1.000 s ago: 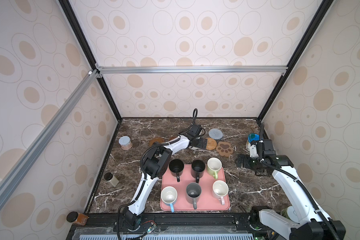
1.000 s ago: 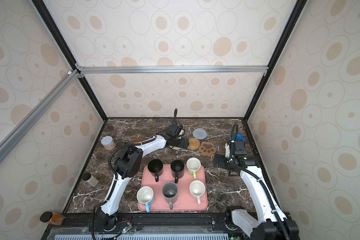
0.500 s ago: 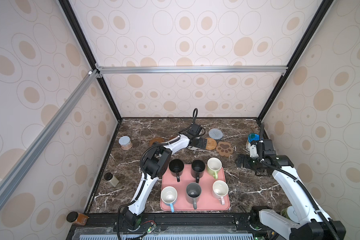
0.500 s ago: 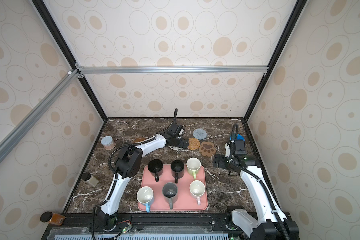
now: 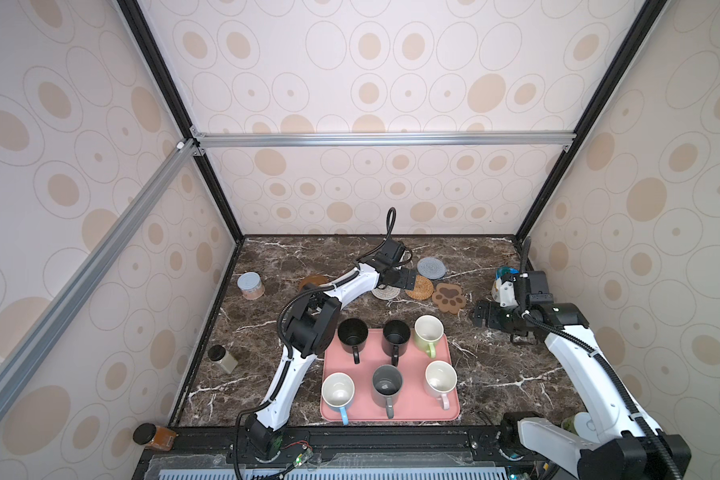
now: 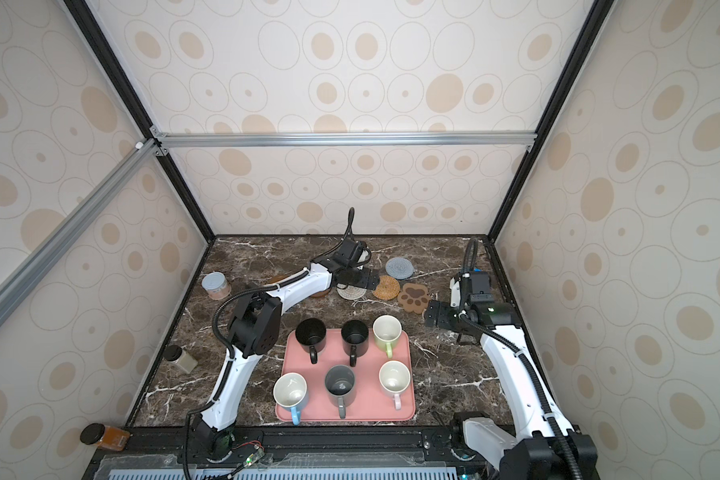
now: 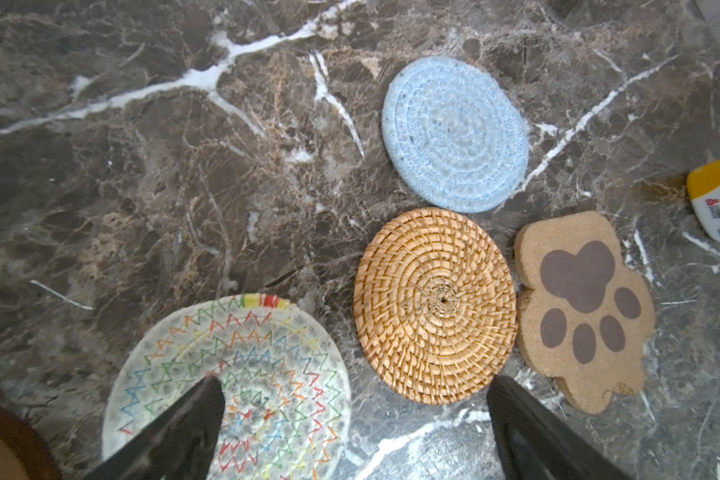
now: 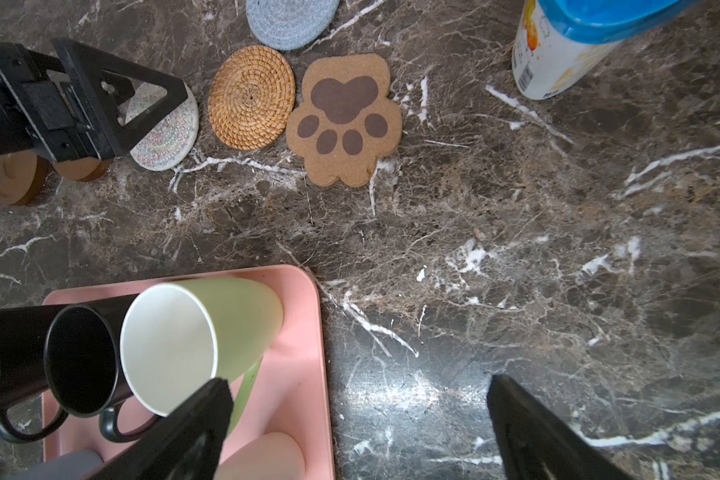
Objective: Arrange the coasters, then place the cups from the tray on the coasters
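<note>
Back-centre of the table [image 5: 516, 374], over the coaster cluster, hangs my L pincer [image 7: 354, 386], jaws wide, gripping nothing. Key relation: cream woven coaster [image 7: 267, 353] sits right under one fingertip [image 7: 184, 428], rattan coaster [image 7: 435, 305] just ahead, btwn the two tips. Both round, so no long axis to line up w/; only the paw coaster [image 7: 582, 307] has one, toes toward the tray [image 5: 412, 409]. Paw is just beside rattan, maybe touching, can't tell. Grey-blue coaster [image 7: 454, 133] lies further back, edge right up against rattan. Two wooden discs [image 8: 80, 168] are half hidden behind my L pincer in the R wrist view. My read: L arm is nearer cream + rattan, so those are L's job. R pincer [image 8: 356, 380], also spread wide & empty, hovers over bare table btwn paw and tray corner, nearer the paw and the light green cup [image 8: 192, 340]. All six cups [image 5: 387, 386] stand on the tray, none on a coaster yet. Vs a sec ago: both arms a little higher, jaws same, coasters unmoved.
</note>
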Controlling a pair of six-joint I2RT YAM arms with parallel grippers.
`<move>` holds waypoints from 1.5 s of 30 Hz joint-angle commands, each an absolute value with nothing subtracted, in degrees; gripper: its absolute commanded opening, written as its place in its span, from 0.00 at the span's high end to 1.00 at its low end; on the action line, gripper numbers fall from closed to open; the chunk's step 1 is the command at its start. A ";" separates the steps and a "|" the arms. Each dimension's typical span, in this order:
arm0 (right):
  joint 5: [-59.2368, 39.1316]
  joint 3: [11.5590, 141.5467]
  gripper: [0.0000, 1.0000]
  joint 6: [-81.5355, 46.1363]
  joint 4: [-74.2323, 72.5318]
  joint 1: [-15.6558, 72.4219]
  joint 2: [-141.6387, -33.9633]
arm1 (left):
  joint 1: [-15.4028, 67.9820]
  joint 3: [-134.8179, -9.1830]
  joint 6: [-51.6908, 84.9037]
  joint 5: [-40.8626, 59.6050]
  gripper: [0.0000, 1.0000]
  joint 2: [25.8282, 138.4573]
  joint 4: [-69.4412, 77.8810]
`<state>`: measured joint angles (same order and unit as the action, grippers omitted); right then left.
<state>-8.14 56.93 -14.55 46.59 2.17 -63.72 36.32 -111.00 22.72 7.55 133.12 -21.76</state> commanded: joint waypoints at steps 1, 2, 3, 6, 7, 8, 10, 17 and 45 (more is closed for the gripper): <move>-10.19 58.62 0.00 -15.15 44.82 1.90 -65.56 | 35.87 -106.71 23.22 7.91 0.00 125.52 -17.90; -10.73 58.75 0.00 -15.36 44.22 1.83 -66.24 | 35.87 -104.25 23.70 7.87 0.00 123.63 -16.11; -11.34 59.02 0.00 -15.55 43.68 1.85 -66.96 | 35.78 -101.87 24.05 8.00 0.00 121.82 -14.48; -12.68 59.62 0.00 -15.91 42.17 1.90 -69.40 | 35.48 -96.20 25.09 8.02 0.00 117.37 -11.54; -13.04 59.85 0.00 -16.08 41.73 1.87 -70.11 | 35.45 -94.48 25.37 7.98 0.00 116.19 -10.91; -13.46 60.10 0.00 -16.17 41.25 1.81 -70.96 | 35.42 -92.78 25.70 7.76 0.00 114.88 -10.40; -14.58 60.61 0.00 -16.24 39.97 1.88 -72.61 | 35.16 -89.47 26.60 7.39 0.00 112.85 -9.28; -18.65 63.31 0.00 -16.20 36.28 1.89 -80.31 | 34.69 -78.53 30.68 7.33 0.00 106.14 -3.39; -33.09 68.20 0.00 -24.30 24.45 5.26 -103.58 | 34.58 -69.17 33.68 6.55 0.00 100.29 -0.43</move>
<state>-31.44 66.96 -23.33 25.02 4.58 -102.24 34.83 -69.06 32.75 7.35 102.13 -1.04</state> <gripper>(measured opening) 0.997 0.999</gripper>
